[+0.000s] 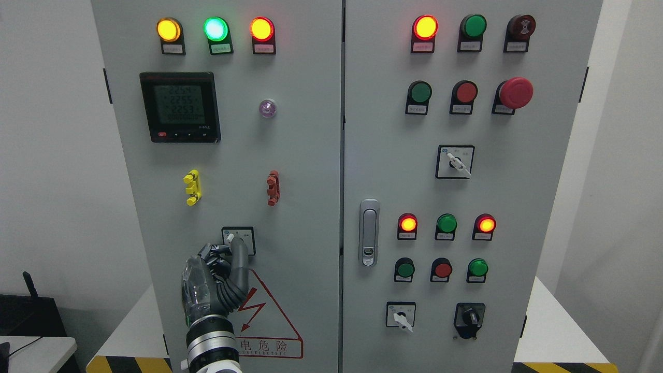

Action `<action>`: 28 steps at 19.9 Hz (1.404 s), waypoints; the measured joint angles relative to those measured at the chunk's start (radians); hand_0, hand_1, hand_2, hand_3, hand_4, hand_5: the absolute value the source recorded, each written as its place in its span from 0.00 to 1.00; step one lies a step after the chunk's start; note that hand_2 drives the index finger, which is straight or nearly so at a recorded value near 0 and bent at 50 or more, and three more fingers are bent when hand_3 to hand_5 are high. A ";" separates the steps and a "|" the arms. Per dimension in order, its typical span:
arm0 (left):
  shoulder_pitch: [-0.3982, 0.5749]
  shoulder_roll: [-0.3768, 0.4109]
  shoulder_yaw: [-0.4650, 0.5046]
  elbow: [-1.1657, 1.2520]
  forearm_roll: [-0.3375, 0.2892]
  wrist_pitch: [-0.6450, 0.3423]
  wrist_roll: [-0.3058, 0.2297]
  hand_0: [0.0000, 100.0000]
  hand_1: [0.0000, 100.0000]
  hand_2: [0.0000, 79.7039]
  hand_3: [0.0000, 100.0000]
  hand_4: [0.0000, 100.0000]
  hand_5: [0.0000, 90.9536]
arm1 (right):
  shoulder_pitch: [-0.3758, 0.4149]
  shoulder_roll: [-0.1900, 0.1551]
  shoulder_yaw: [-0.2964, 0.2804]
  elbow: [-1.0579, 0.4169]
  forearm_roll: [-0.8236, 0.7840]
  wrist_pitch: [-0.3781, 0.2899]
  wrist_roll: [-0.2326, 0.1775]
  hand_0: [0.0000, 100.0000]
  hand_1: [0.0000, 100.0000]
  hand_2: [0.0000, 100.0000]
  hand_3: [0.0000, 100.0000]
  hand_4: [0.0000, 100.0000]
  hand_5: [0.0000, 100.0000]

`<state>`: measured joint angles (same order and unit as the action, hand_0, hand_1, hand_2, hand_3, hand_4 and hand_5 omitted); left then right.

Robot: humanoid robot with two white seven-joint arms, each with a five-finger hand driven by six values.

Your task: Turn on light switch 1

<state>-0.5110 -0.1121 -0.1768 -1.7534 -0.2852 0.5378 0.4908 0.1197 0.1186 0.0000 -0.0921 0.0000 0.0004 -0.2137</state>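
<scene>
The light switch [247, 234] is a small rotary selector on a white plate, low on the cabinet's left door [300, 155]. Its white knob [230, 238] points up and to the left. My left hand [231, 245] comes up from the bottom edge and is at the switch. One long dark finger [240, 259] lies against the knob's right side, and the other fingers curl in from the left, so the hand closes on the knob. The hand hides the lower part of the plate. My right hand is out of view.
The left door also carries three lit lamps [215, 29], a digital meter [180, 106], a yellow clip [192, 187], a red clip [273, 188] and a warning triangle [274, 321]. The right door has a latch handle [368, 232], buttons and three more selector switches [455, 161].
</scene>
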 measured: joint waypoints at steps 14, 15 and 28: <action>0.000 0.000 0.001 -0.001 0.000 0.001 0.013 0.30 0.22 0.70 0.95 0.92 0.93 | 0.000 0.000 0.000 0.000 0.000 0.000 0.000 0.12 0.39 0.00 0.00 0.00 0.00; 0.000 0.000 0.001 -0.001 0.000 0.001 0.012 0.26 0.24 0.70 0.95 0.92 0.93 | 0.000 0.000 0.000 0.000 0.000 0.000 0.000 0.12 0.39 0.00 0.00 0.00 0.00; 0.017 -0.002 0.004 -0.006 0.000 -0.014 0.002 0.11 0.29 0.71 0.95 0.92 0.93 | 0.000 0.000 0.000 0.000 0.000 0.000 0.000 0.12 0.39 0.00 0.00 0.00 0.00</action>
<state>-0.4942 -0.1140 -0.1727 -1.7597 -0.2853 0.5243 0.4929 0.1197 0.1185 0.0000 -0.0920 0.0000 0.0004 -0.2137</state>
